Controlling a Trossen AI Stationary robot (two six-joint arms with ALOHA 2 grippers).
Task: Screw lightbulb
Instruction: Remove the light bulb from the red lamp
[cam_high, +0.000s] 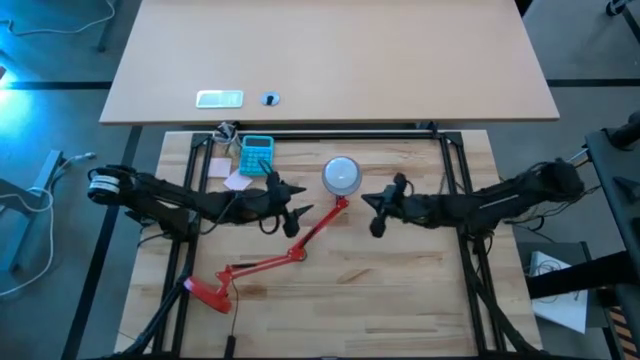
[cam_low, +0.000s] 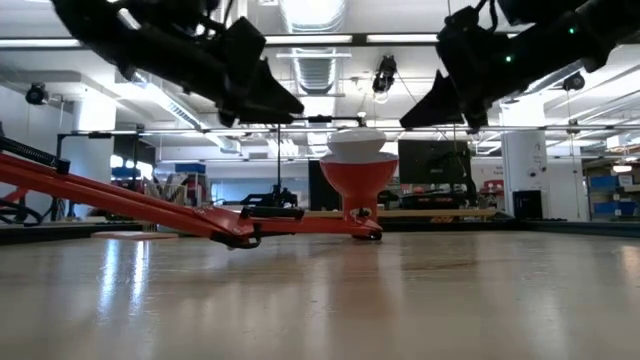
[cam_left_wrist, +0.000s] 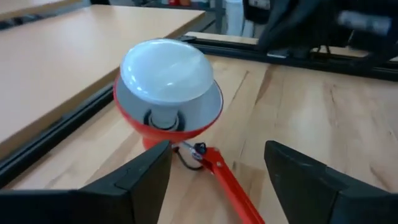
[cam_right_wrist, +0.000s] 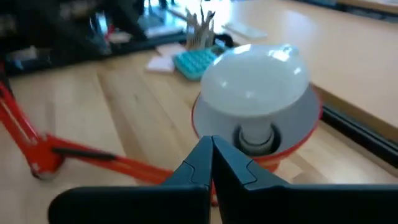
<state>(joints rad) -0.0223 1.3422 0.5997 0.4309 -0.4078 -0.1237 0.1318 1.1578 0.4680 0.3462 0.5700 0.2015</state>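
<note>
Left claw (cam_left_wrist: 214, 177) spread wide, right claw (cam_right_wrist: 212, 163) pinched closed, both empty, flanking lightbulb (cam_high: 341, 173) seated upright in red lamp shade (cam_left_wrist: 134, 121); right claw nearer.

The lightbulb (cam_high: 341, 174) sits in the lamp shade (cam_left_wrist: 186, 127), mid-worktop (cam_high: 400, 280) toward the back. The lamp arm (cam_high: 315, 232) runs from there to its base (cam_high: 210, 293) at front left. Left gripper (cam_high: 297, 220) and right gripper (cam_high: 377, 215) flank the shade. A calculator (cam_high: 257, 155) lies back left of the bulb.
</note>
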